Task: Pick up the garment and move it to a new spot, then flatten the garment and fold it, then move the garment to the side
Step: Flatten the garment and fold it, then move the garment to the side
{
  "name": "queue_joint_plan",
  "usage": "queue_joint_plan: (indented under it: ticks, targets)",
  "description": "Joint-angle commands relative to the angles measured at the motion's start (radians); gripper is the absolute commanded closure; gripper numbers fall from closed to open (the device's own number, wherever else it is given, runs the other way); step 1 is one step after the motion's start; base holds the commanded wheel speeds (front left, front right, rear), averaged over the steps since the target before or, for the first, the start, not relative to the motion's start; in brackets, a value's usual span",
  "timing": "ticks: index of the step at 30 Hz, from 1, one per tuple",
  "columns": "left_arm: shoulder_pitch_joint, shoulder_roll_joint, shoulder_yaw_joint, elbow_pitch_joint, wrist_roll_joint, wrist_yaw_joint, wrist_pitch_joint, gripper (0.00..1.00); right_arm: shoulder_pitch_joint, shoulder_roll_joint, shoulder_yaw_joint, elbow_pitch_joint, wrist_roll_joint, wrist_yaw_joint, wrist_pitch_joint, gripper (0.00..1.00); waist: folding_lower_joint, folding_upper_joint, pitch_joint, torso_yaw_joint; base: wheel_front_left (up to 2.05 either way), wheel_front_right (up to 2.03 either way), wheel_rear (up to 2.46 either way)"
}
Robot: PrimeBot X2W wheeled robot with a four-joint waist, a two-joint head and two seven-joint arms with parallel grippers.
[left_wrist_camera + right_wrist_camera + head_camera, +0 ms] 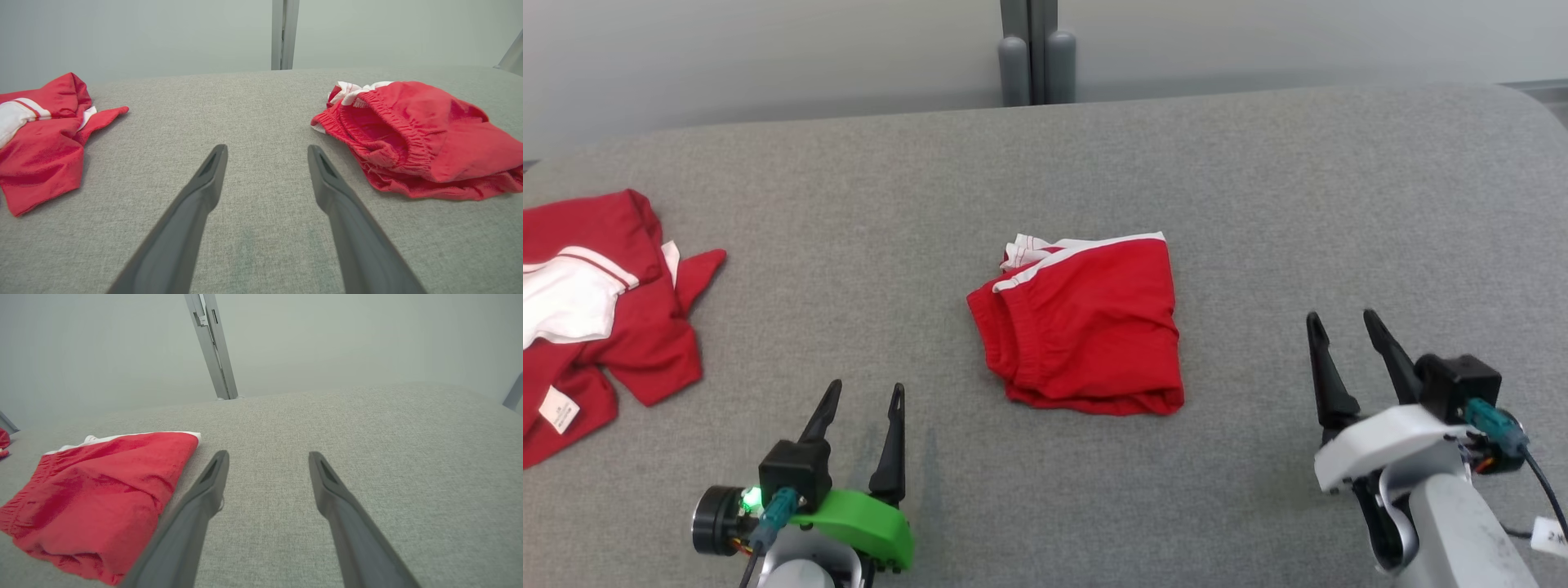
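The shorts [1086,322] are located, folded, at frame centre on the table [1258,204]. They lie up and right of the left gripper [867,386] and left of the right gripper [1340,315]. Both grippers are held spread and empty. The left gripper appears marginally nearer. A second garment [605,318] is seen at far left.
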Motion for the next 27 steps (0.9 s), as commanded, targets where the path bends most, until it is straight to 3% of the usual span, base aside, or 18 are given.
queue_joint_plan:
  ticks: [1, 8, 15, 23, 27]
  targets:
    - [0.026, 0.004, 0.007, -0.011, 0.009, 0.001, 0.0, 0.0, 0.035, -0.002, -0.016, -0.006, -0.01, -0.001, -0.002, 0.0, 0.0, -0.0001, -0.024, -0.015, 0.0, 0.0, 0.0]
    - [0.107, 0.004, 0.018, -0.066, 0.02, 0.011, 0.0, 0.0, 0.136, -0.002, -0.021, 0.004, -0.015, -0.001, -0.002, 0.0, 0.0, -0.0001, -0.061, -0.014, 0.0, 0.0, 0.0]
    - [0.082, 0.003, 0.012, -0.077, 0.006, 0.006, 0.0, 0.0, 0.098, -0.002, 0.036, 0.017, 0.024, -0.001, -0.002, 0.0, 0.0, -0.0001, -0.033, 0.003, 0.0, 0.0, 0.0]
    - [-0.008, 0.003, -0.016, -0.061, -0.06, -0.007, 0.0, 0.0, -0.144, -0.003, 0.25, 0.122, 0.128, -0.001, -0.002, 0.0, 0.0, -0.0001, 0.084, 0.064, 0.0, 0.0, 0.0]
    - [-0.049, 0.004, -0.033, -0.064, -0.059, -0.013, 0.0, 0.0, -0.258, -0.003, 0.294, 0.214, 0.119, -0.001, -0.002, 0.0, 0.0, -0.0001, 0.125, 0.103, 0.0, 0.0, 0.0]
